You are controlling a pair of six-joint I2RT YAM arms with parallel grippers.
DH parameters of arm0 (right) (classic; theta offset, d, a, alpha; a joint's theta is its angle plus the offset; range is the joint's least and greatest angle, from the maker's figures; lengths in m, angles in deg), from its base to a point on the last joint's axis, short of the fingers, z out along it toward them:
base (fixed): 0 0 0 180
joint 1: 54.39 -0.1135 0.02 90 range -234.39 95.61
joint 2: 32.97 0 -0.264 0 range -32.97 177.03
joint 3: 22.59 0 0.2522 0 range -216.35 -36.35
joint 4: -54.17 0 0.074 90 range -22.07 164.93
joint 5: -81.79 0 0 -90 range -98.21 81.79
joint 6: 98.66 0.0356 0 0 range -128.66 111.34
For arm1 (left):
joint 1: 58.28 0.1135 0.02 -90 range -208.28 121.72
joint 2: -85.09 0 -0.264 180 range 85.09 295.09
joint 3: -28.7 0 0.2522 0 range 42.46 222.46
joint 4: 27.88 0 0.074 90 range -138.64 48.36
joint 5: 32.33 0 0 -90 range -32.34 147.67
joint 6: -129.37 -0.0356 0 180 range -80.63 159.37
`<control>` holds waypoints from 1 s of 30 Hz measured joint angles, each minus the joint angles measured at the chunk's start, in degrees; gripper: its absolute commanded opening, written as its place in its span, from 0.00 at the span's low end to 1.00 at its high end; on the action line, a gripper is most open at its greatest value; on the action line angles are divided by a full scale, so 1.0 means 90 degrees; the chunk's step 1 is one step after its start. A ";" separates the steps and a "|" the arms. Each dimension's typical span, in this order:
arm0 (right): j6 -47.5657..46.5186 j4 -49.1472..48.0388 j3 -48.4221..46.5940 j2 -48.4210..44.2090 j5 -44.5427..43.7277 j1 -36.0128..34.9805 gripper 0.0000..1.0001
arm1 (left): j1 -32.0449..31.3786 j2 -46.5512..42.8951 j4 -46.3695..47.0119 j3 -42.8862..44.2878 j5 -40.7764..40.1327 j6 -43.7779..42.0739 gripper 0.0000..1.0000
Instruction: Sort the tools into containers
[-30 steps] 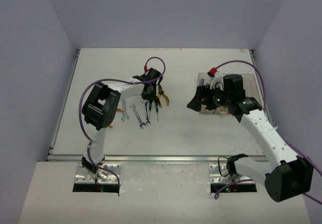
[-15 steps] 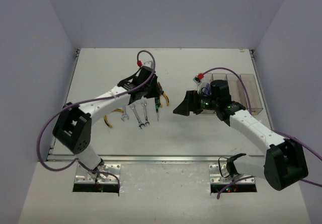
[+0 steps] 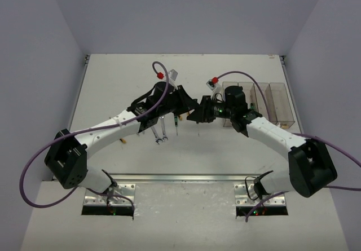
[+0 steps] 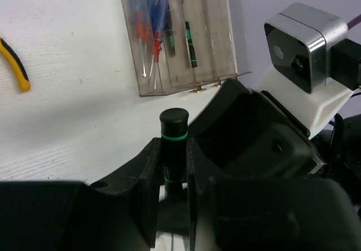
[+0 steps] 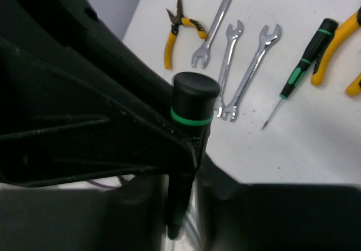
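My two grippers meet nose to nose above the table's middle, the left gripper [image 3: 181,103] and the right gripper [image 3: 196,113]. Between them stands one tool, a black screwdriver with a green ring [image 4: 174,128] [image 5: 194,101]. In the left wrist view my left gripper [image 4: 172,152] hugs its handle on both sides. In the right wrist view my right gripper [image 5: 189,203] is closing on its lower part. The containers [image 3: 265,100] [image 4: 189,48] lie at the right, holding blue-handled screwdrivers [image 4: 149,20] and a green-black one [image 4: 190,42].
Three silver wrenches [image 5: 232,53] lie side by side left of centre [image 3: 159,129]. Near them are a green-black screwdriver [image 5: 300,69] [image 3: 176,122], small yellow-handled pliers [image 5: 179,26] and more yellow handles [image 5: 338,39]. Purple cables arch over both arms.
The left arm carried the screwdriver right to the centre. The right arm came left from the containers, and its jaws, wide open before, are closing on the screwdriver.
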 measured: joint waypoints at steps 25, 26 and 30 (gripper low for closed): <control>-0.3236 0.4746 -0.3431 0.2782 -0.4964 0.2751 0.14 | -0.0021 -0.0433 -0.2851 0.0492 -0.2791 -0.1354 1.00; -0.3301 0.4858 -0.3665 0.3060 -0.5060 0.2756 0.25 | -0.0021 -0.0374 -0.2873 0.0450 -0.2784 -0.1399 1.00; -0.3448 0.5051 -0.4134 0.3724 -0.5423 0.2761 0.50 | -0.0021 -0.0246 -0.2953 0.0344 -0.2764 -0.1542 1.00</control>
